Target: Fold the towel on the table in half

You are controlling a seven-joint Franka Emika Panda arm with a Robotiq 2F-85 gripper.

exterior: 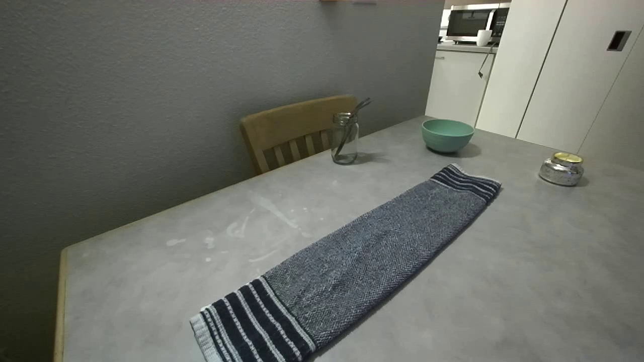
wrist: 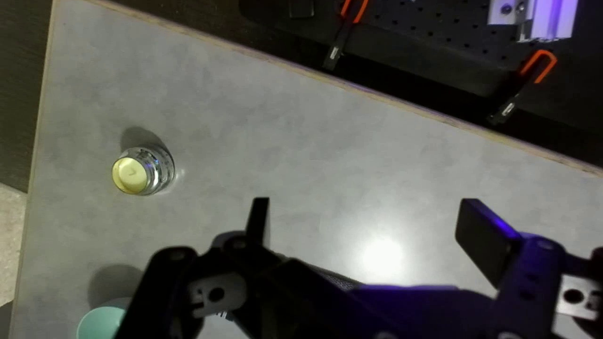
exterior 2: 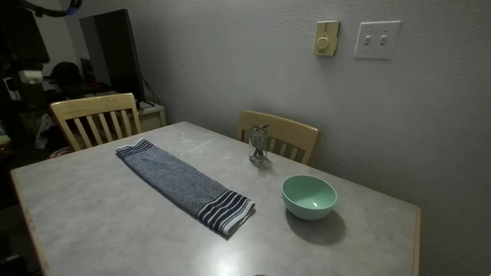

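The long blue-gray towel with striped ends lies flat, stretched across the table. In an exterior view the towel runs diagonally over the gray tabletop, with layered edges at its near striped end. My gripper is open and empty in the wrist view, above the bare tabletop. Only a thin sliver of the towel shows behind the gripper there; the gripper's body hides the rest. The gripper's fingers show in only one exterior view, at its left edge.
A green bowl and a glass jar with utensils stand near the towel. A silver candle jar sits beyond one towel end. A wooden chair stands by the wall. Orange-handled clamps lie past the table edge.
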